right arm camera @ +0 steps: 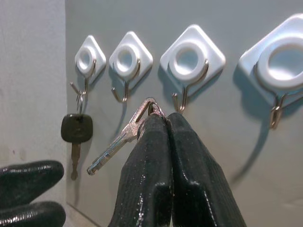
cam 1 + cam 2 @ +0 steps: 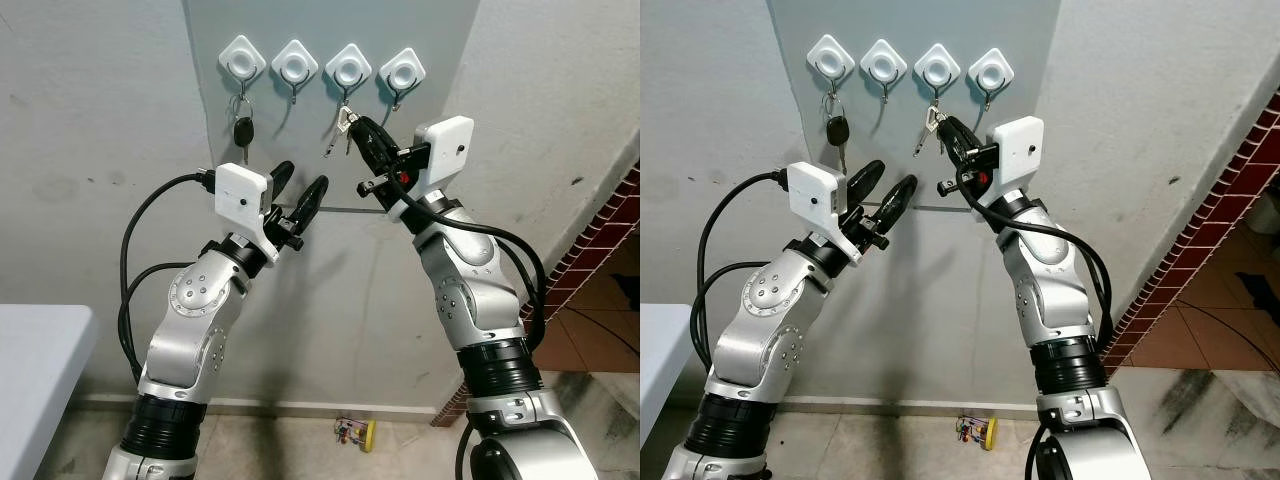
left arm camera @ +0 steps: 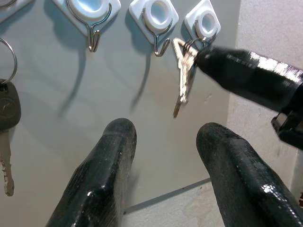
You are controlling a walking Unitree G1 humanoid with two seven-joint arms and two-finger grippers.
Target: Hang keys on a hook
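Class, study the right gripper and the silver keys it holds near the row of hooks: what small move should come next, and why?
Probably lift the right gripper a touch and ease the silver keys toward the third hook. It is shut on their ring, which sits just below and beside that bare hook's tip, not yet over it.

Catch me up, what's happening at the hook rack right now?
The right hand is shut on a set of silver keys, holding the ring just below the third hook in the row of four wall hooks; the ring isn't on it yet. A black car key already hangs from the first hook. The left hand hovers open below, holding nothing.
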